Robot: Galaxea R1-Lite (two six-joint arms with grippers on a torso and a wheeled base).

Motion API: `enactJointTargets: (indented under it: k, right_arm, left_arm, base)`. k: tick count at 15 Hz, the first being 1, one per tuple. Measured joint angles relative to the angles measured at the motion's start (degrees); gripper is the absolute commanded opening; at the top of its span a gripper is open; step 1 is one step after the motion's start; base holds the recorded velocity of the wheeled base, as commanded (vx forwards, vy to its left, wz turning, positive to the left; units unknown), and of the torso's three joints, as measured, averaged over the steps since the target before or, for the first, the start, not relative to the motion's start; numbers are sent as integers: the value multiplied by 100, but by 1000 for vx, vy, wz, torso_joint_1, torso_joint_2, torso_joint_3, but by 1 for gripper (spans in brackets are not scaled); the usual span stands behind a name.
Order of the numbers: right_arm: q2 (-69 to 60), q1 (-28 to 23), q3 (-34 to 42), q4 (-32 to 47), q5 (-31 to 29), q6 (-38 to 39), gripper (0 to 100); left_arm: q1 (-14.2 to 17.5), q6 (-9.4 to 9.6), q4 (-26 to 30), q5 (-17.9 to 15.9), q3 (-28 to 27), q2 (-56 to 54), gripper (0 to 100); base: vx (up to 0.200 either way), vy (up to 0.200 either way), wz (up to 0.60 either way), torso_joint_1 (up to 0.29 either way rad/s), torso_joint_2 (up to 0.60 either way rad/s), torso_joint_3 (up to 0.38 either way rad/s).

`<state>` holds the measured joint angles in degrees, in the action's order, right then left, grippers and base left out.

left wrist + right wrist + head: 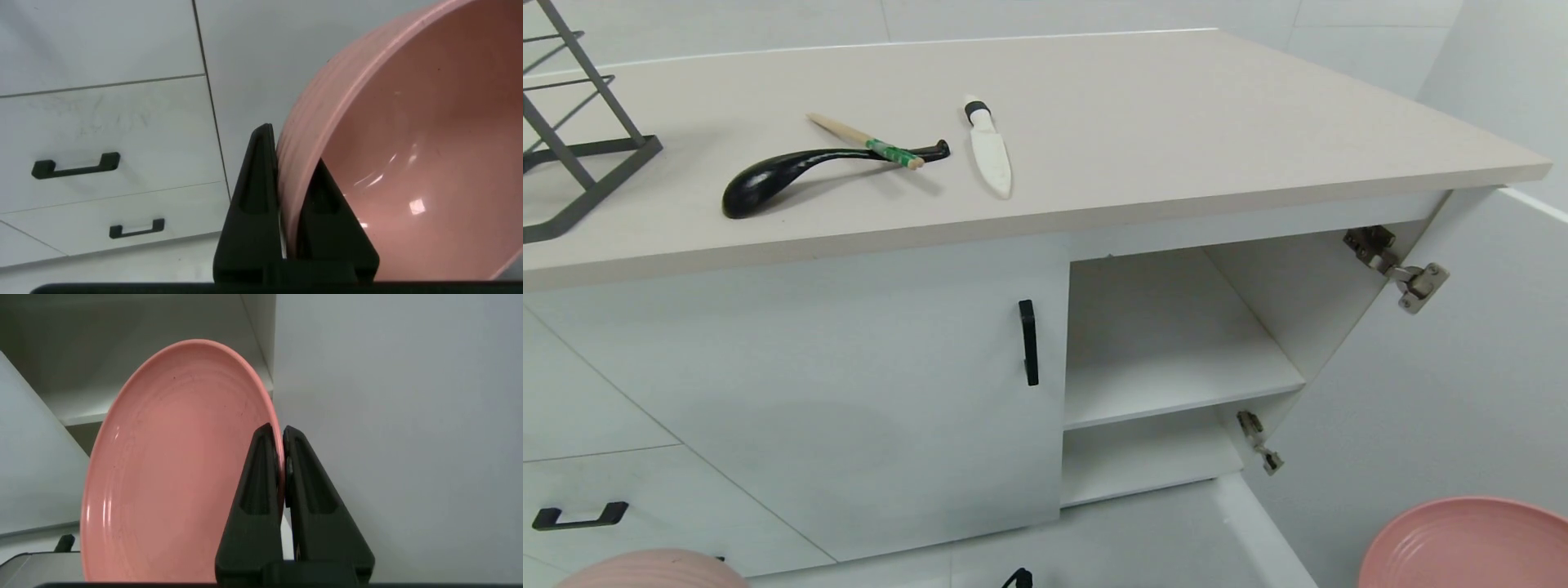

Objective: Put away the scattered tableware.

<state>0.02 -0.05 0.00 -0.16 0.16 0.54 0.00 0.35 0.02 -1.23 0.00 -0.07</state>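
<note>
While left end effector (288, 155) grips the bowl (409, 163), right end effector (279, 434) grips the plate (180, 457).

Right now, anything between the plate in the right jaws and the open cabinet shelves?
Nothing visible. The pink plate is low, by the open door, and the way to the upper shelf and lower shelf shows no object in it. The shut left door covers only the other half.
</note>
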Motion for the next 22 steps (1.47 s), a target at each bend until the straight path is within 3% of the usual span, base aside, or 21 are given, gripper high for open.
enactJointTargets:
  k: [3,22]
  right_arm:
    - [0,-9,0,-5,0,-7,0]
    - [0,5,0,9,17,-61,0]
  left_arm:
    - [0,-9,2,0,0,0,0]
    - [2,-2,-2,1,0,0,0]
  base:
    - [0,-200,0,4,2,9]
    - [11,0,0,0,0,0]
